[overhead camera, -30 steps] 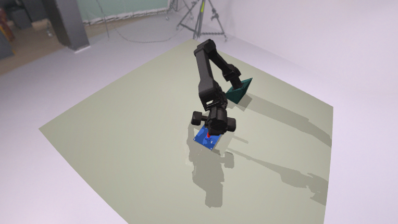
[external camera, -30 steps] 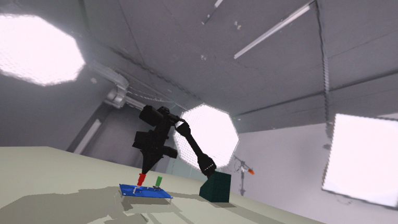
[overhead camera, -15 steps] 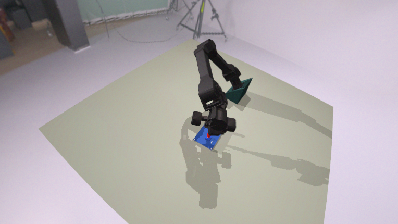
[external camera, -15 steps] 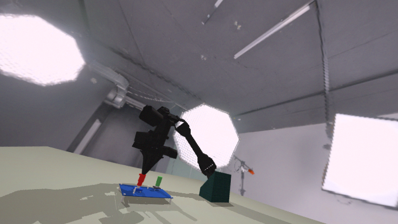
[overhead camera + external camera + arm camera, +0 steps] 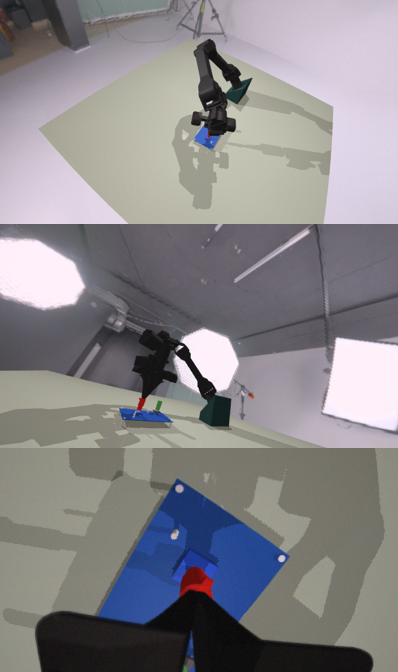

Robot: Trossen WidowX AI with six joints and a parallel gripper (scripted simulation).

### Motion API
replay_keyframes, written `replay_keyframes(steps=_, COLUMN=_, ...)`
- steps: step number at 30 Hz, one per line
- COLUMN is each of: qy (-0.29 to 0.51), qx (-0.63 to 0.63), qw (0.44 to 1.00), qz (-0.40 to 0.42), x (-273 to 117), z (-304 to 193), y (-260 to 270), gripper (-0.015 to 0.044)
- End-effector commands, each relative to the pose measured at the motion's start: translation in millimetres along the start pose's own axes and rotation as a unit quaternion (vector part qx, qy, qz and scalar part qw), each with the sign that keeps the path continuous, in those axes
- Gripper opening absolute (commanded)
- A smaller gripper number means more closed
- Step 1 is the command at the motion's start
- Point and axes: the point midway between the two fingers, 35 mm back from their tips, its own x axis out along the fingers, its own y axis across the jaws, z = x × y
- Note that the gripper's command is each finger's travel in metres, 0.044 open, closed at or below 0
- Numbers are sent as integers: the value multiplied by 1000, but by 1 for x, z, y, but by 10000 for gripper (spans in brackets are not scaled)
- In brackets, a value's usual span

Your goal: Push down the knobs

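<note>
We observe the gripper [image 5: 209, 133] [image 5: 143, 397] [image 5: 194, 598] directly above the red knob [image 5: 208, 135] [image 5: 141, 403] [image 5: 194, 581], with its fingers pointing downward. The gripper is closed, with nothing between its fingers. In the exterior view, its fingertips meet the top of the red knob; contact appears likely, though the small scale of that area limits our certainty.

The red knob stands tilted over the blue circuit board [image 5: 202, 139] [image 5: 156, 417] [image 5: 240, 558]. Beneath it, we identify a blue potentiometer [image 5: 137, 413] [image 5: 199, 561] on the board surface. In the exterior view, the body of the red knob is raised above this potentiometer.

The green knob [image 5: 158, 405] [image 5: 185, 668] is mounted near the red knob, apart from it, above a dark potentiometer [image 5: 157, 411] [image 5: 189, 662]. In the wrist view, we see only a small portion of the green knob between the dark finger parts. We cannot establish its exact seating.

The circuit board is supported on short legs above the worktop [image 5: 116, 122] [image 5: 25, 388] [image 5: 30, 568]. The arm [image 5: 204, 65] [image 5: 195, 369] extends from a dark green base [image 5: 236, 98] [image 5: 221, 411], which stands apart from the board on the same worktop.
</note>
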Motion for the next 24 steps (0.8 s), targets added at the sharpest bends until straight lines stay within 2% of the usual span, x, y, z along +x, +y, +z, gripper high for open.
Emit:
replay_keyframes(steps=1, qy=9, qx=6, qw=1000, qz=1, x=14, z=0, y=-3, gripper=0)
replay_keyframes(steps=14, qy=9, qx=6, qw=1000, qz=1, x=14, z=0, y=-3, gripper=0)
replay_keyframes(steps=24, qy=9, qx=6, qw=1000, qz=1, x=0, z=1, y=-3, gripper=0)
